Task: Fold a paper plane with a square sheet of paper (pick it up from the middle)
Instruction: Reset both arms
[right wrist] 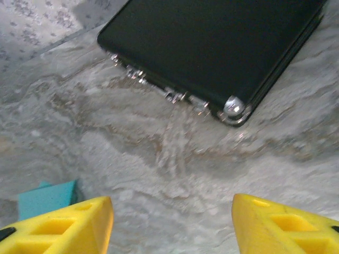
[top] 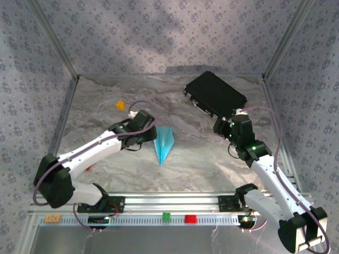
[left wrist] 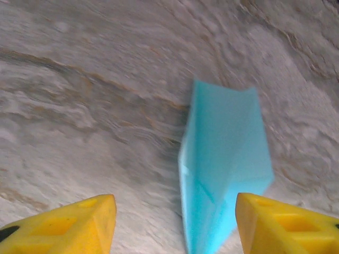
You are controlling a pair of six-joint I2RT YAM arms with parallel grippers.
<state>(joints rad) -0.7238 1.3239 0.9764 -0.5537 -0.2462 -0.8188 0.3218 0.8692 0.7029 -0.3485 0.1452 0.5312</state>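
The paper plane (top: 163,144) lies at the middle of the table (top: 201,169), light and crushable; its creased keel, seemingly thickest, suits a gentle pinch; the left gripper (left wrist: 175,200) and right gripper (right wrist: 172,201) gape, holding nothing.

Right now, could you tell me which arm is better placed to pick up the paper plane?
Probably the left: the left gripper is open right beside the paper plane, framed between its fingers in its wrist view. The right gripper, also open, sits over by the black case.
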